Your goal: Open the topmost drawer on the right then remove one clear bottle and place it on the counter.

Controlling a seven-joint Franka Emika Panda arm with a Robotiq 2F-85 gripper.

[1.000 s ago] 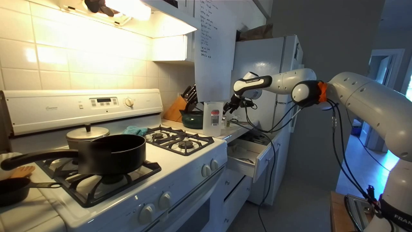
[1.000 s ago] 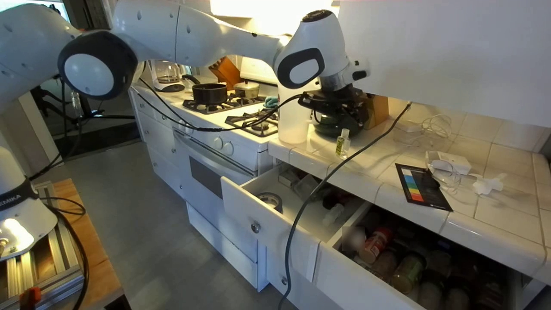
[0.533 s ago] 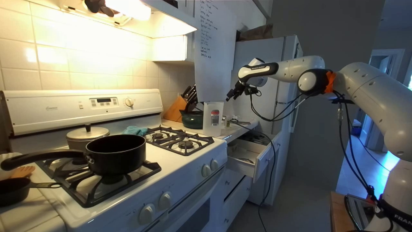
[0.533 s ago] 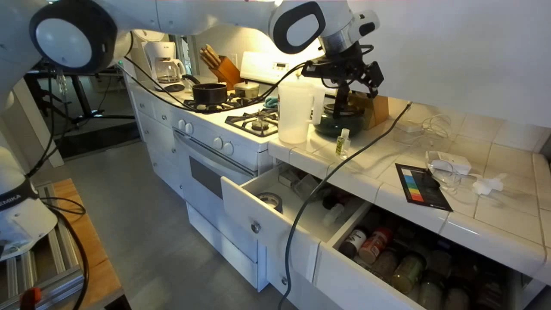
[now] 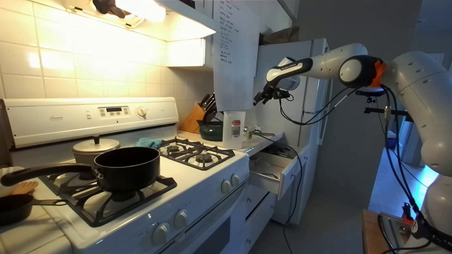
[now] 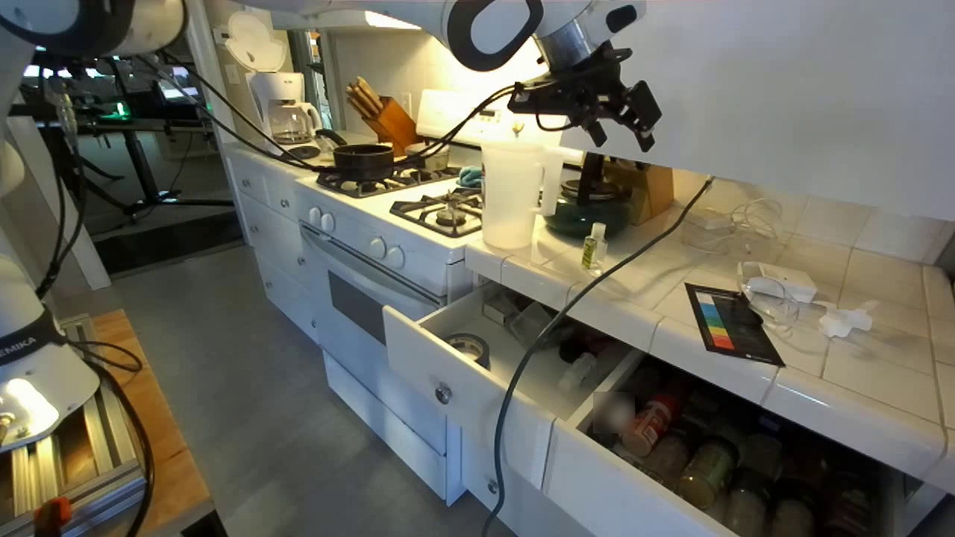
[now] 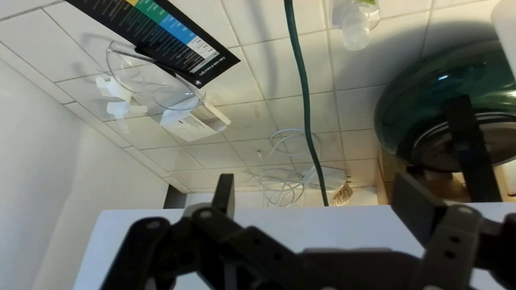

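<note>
The clear bottle (image 6: 594, 250) is shown upright, cap (image 6: 599, 230) uppermost, near the counter's (image 6: 660, 294) front edge, beneath which the topmost drawer (image 6: 470, 406) is drawn out. Tile (image 7: 316, 60) alongside is overhung by a cord (image 7: 305, 88); the gripper (image 6: 622, 140) is shown above, jaws spread.

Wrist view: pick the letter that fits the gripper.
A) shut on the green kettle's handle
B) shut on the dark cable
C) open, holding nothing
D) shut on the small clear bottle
C: the gripper has its fingers spread wide, with nothing held between them; the dark cable runs beyond them.
</note>
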